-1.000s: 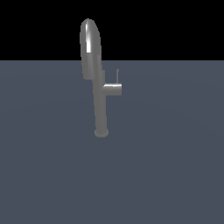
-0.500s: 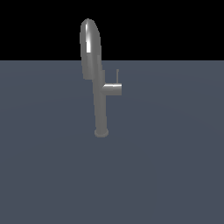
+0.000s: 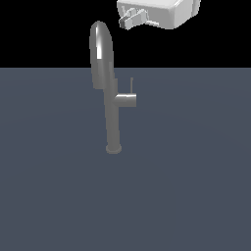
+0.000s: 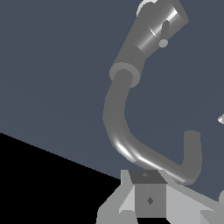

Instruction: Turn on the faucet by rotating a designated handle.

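Handle [image 3: 131, 84] thin stiff pin, mid frame right of faucet [image 3: 112, 112] (hard metal, slippery); push near tip; gripper [image 3: 130, 19] top of frame, jaw state unclear

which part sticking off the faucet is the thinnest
The handle, a dark pin standing up from the side stub; the stub and arched spout are far thicker.

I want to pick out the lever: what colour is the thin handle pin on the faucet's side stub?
Dark grey handle, clearest in the exterior view.
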You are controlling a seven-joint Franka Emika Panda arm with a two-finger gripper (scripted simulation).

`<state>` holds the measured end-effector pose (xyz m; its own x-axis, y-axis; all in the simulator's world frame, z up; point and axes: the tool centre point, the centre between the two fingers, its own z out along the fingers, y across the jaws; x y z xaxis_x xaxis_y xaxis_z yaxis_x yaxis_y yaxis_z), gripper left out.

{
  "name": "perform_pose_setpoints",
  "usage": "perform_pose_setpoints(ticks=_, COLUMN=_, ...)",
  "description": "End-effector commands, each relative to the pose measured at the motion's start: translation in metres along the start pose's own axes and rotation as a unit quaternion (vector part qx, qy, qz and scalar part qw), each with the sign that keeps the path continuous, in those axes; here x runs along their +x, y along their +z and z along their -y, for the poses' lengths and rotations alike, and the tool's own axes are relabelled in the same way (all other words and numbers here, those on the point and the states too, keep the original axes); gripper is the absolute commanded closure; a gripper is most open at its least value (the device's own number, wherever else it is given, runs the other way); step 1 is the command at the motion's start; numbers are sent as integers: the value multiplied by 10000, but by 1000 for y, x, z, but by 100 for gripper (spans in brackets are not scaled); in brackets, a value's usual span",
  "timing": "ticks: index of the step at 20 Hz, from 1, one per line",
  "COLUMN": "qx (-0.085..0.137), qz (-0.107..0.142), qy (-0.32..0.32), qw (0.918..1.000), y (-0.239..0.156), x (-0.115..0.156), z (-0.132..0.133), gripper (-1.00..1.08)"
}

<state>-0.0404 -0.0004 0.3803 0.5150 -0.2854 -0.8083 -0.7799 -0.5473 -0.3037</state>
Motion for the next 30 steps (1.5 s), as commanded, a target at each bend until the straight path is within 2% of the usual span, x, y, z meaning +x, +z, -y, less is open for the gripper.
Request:
perform_pose_setpoints(ticks=1, qx=282, qz=262, qy=259, qw=9989, y=0, x=17, z=3, gripper=108)
perform_pose_setpoints(ticks=7, qx=957, qz=886, qy=889, qw=9875, y=3, x=59, z=6, gripper=108)
perform_pose_setpoints(ticks=12, qx=1505, qz=1391, qy=1403, qw=9687, y=10, x=93, z=5, gripper=108)
perform_pose_setpoints(ticks=17, qx=1926, qz=1778, qy=1799, qw=9481, y=19, x=118, z=2, gripper=108)
perform_pose_setpoints(ticks=24, qx=2285, qz=2109, qy=2135, qw=9262, y=30, x=139, z=-1, gripper=108)
perform_pose_setpoints(ticks=27, qx=2355, qz=2175, qy=2201, qw=9213, y=32, x=143, z=-1, gripper=108)
perform_pose_setpoints(ticks=30, qx=2374, qz=2193, qy=2218, qw=9200, y=33, x=144, z=-1, gripper=108)
